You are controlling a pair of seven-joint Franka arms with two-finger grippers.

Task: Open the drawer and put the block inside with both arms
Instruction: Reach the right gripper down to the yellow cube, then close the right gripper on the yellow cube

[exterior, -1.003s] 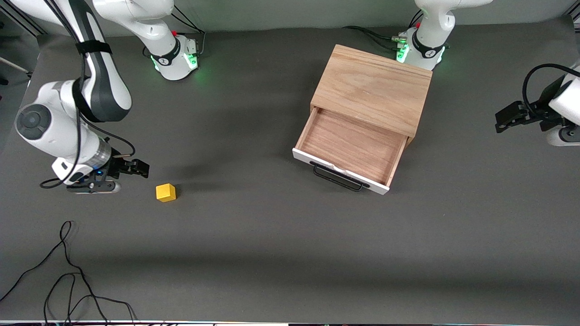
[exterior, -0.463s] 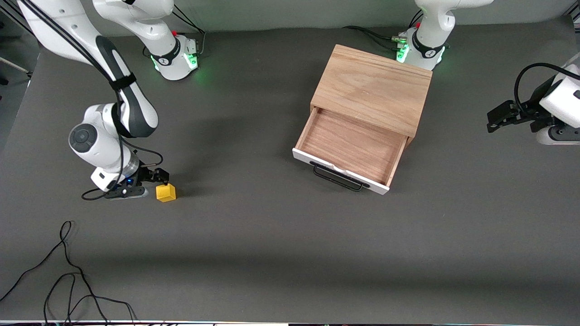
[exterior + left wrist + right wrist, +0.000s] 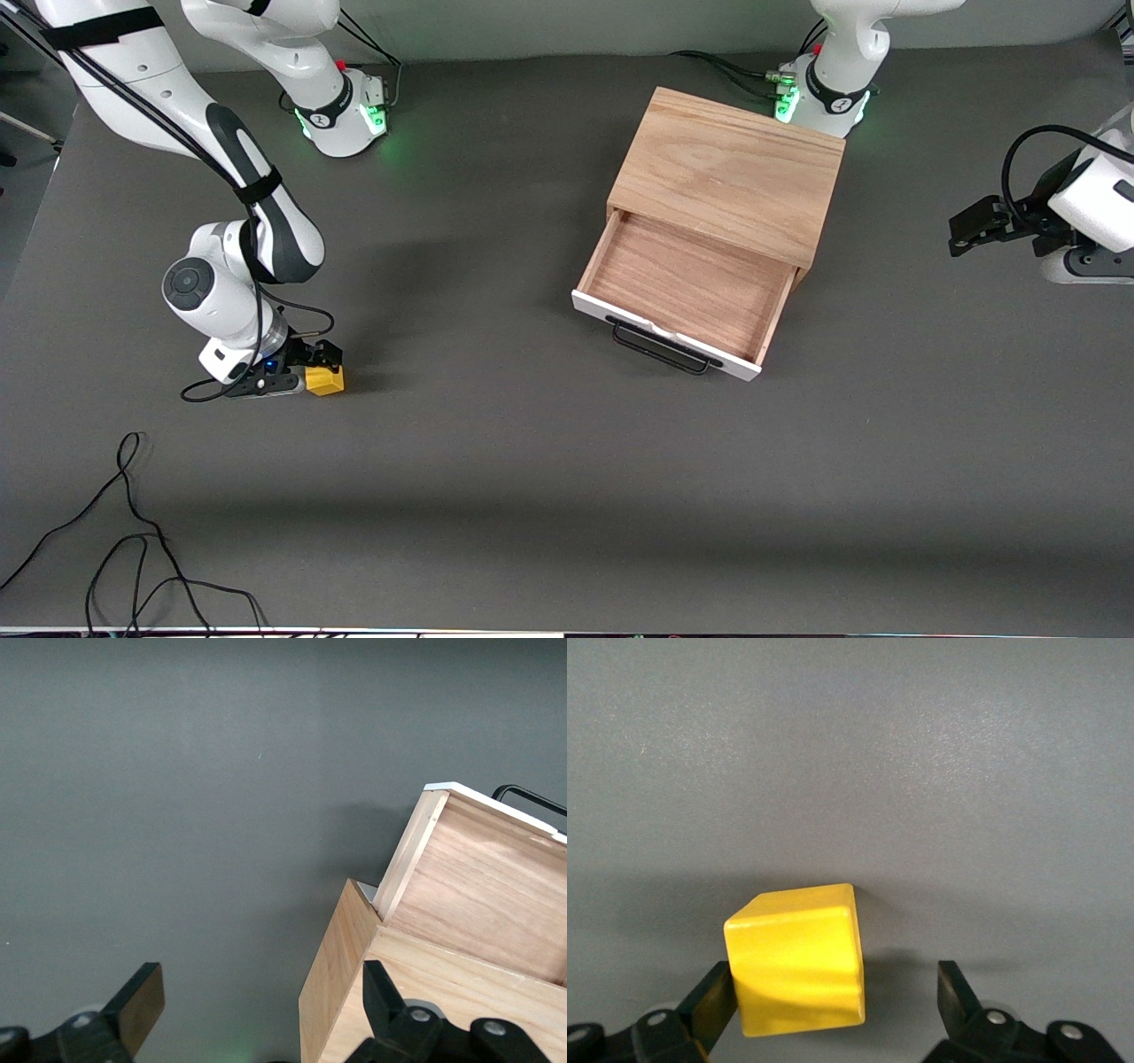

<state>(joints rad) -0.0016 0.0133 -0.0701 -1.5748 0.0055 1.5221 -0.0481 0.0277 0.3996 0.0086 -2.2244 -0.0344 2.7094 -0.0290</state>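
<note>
Right gripper (image 3: 306, 372) has closed in on the block (image 3: 325, 381); jaws wide, not clamped.
Block partly hidden beneath it, perhaps touching one finger (image 3: 709, 1001); left gripper (image 3: 257, 1014) open, waiting near the drawer (image 3: 687, 288).

The drawer (image 3: 687, 288) stands pulled out of its light-wood box (image 3: 728, 173), brown interior exposed and holding nothing, with its white front panel and black wire handle (image 3: 660, 347) facing about 7 o'clock in the front view. The block (image 3: 325, 380), a small bright yellow cube, rests on the table at about 9 o'clock from the drawer, well apart from it, toward the right arm's end.
</note>
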